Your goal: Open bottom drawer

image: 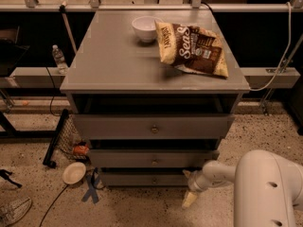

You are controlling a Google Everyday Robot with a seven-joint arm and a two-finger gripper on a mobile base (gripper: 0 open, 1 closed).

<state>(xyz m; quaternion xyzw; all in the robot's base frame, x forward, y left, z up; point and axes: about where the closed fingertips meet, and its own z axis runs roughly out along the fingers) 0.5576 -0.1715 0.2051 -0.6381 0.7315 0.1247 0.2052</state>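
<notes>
The bottom drawer (137, 179) is sitting lowest of the three, just above the floor, its flat grey front facing the camera with one small round knob at centre. It is appearing shut or nearly so, though shadow is making this uncertain. The gripper (189, 199) is hanging just beside its right end.

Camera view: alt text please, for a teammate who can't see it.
The gripper hangs near the floor by the right end of the bottom drawer of a grey three-drawer chest, right of its centre knob. A white bowl and a chip bag sit on top.
</notes>
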